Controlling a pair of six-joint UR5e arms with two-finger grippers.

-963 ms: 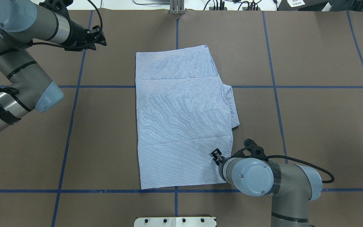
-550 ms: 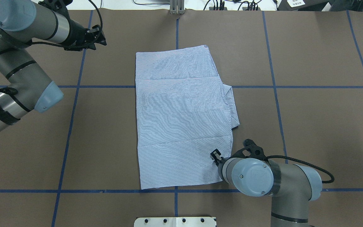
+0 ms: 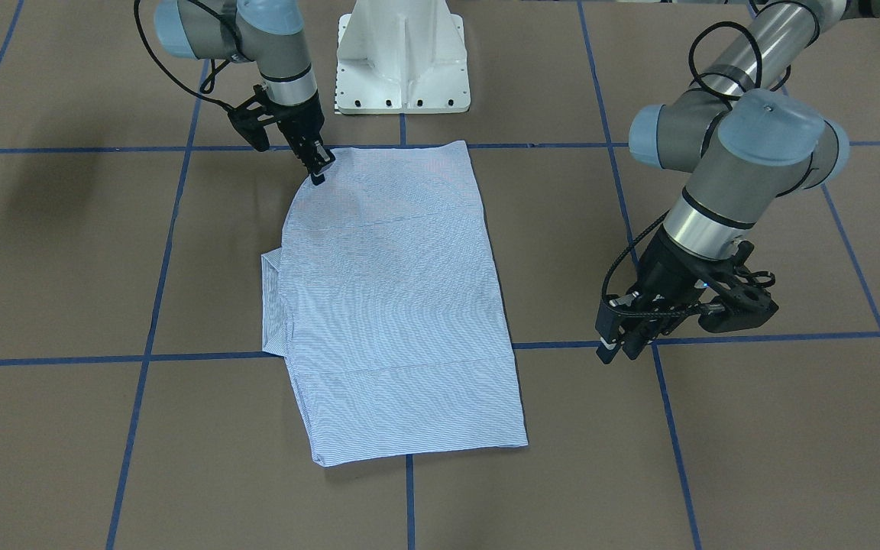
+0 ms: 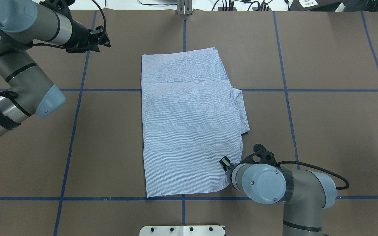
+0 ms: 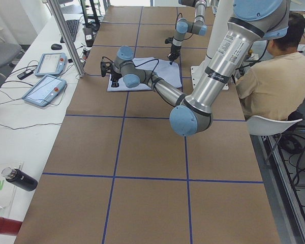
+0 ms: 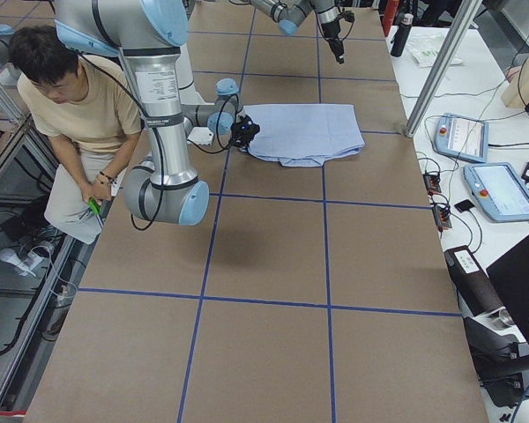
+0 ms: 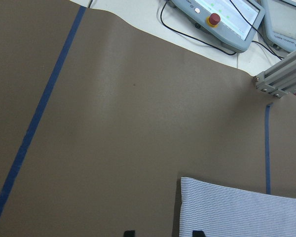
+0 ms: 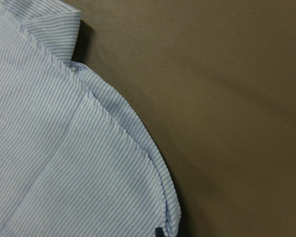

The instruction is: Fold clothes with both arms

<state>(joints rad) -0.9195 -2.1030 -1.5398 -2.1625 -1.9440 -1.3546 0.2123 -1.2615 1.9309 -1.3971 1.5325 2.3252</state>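
Shirt at frame centre, flat on brown counter. Right arm, upper left: jaws pinched on shirt's top-left corner, probably for lifting into next fold. Left arm, right side: jaws apart, empty, poised off shirt, apparently awaiting its corner. Appearance: light blue, fine white stripes, folded to tall rectangle, sleeve jutting from left edge.
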